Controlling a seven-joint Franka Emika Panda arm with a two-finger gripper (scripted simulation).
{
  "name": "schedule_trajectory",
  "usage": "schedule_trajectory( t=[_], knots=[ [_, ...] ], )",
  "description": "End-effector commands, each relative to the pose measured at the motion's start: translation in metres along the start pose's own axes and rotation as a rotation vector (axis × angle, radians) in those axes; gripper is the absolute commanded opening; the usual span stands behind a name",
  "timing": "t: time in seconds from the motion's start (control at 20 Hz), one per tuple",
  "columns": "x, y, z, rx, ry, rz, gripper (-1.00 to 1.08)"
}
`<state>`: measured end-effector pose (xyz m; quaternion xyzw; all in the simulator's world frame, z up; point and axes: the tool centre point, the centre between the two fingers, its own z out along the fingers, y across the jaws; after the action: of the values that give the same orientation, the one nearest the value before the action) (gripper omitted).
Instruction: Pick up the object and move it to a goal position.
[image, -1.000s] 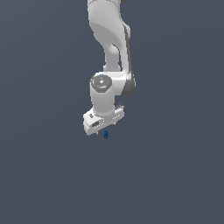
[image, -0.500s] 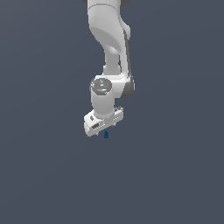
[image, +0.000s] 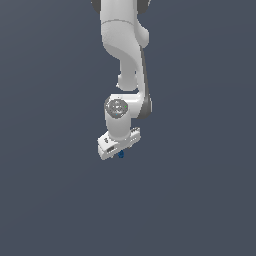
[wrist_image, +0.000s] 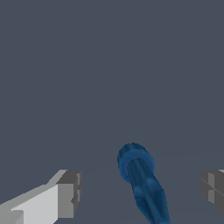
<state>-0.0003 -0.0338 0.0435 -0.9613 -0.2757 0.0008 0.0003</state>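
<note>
I'm hovering my pincer (wrist_image: 140, 192) spread wide, fingers (wrist_image: 68, 192) standing apart on both sides of the blue object (wrist_image: 142, 183), not touching it at all.

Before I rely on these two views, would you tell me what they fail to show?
- Exterior view: the blue object is too small to show its shape; the hand covers its top.
- Wrist view: the object's lower end is cut off by the frame edge.
- Either view: no goal marker.
</note>
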Motion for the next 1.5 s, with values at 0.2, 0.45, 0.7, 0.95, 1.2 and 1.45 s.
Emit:
schedule_trajectory(
  t=[0.2,0.45,0.7,0.95,1.2,1.45],
  knots=[
    [0.001,0.001,0.001,-0.001,0.001,0.0,-1.0],
    [0.001,0.001,0.001,-0.001,0.001,0.0,-1.0],
    [0.004,-0.005,-0.002,-0.001,0.001,0.0,-1.0],
    [0.017,-0.028,-0.013,-0.001,0.001,0.0,-1.0],
    [0.04,-0.069,-0.032,-0.002,0.001,0.0,-1.0],
    [0.071,-0.12,-0.057,-0.002,0.001,0.0,-1.0]
  ],
)
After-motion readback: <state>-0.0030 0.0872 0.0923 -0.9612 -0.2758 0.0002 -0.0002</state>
